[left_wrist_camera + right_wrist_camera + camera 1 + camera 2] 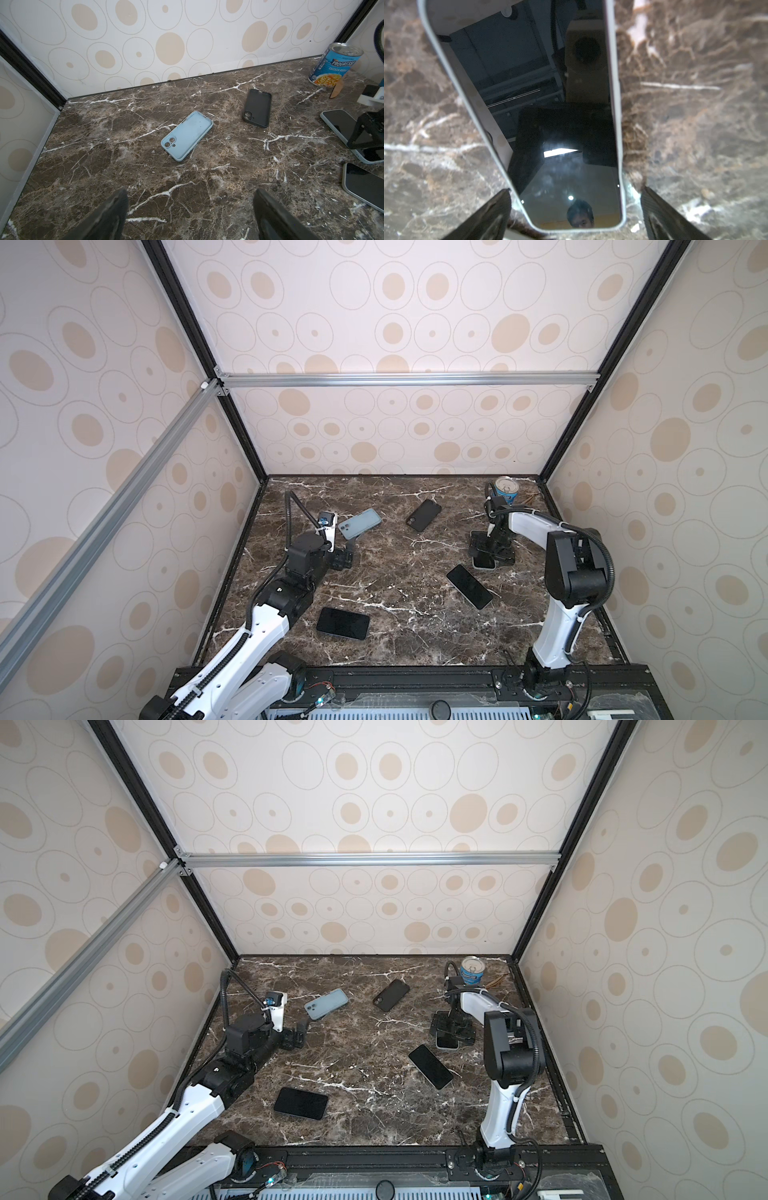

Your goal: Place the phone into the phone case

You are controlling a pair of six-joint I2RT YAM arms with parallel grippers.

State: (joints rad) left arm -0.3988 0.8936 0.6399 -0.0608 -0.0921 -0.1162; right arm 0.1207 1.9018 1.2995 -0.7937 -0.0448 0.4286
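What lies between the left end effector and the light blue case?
Nothing; the left wrist view shows only bare marble tabletop from the left end effector to the light blue case.

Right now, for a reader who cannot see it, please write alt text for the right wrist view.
A phone with a dark, mirror-like screen lies face up on the brown marble table. The right claw stands open, one finger on each side of the end nearest the camera.

You've got left case and right case side by side toward the back, can in the far-right corner, first phone beneath right gripper, second phone just before it, third phone front-left.
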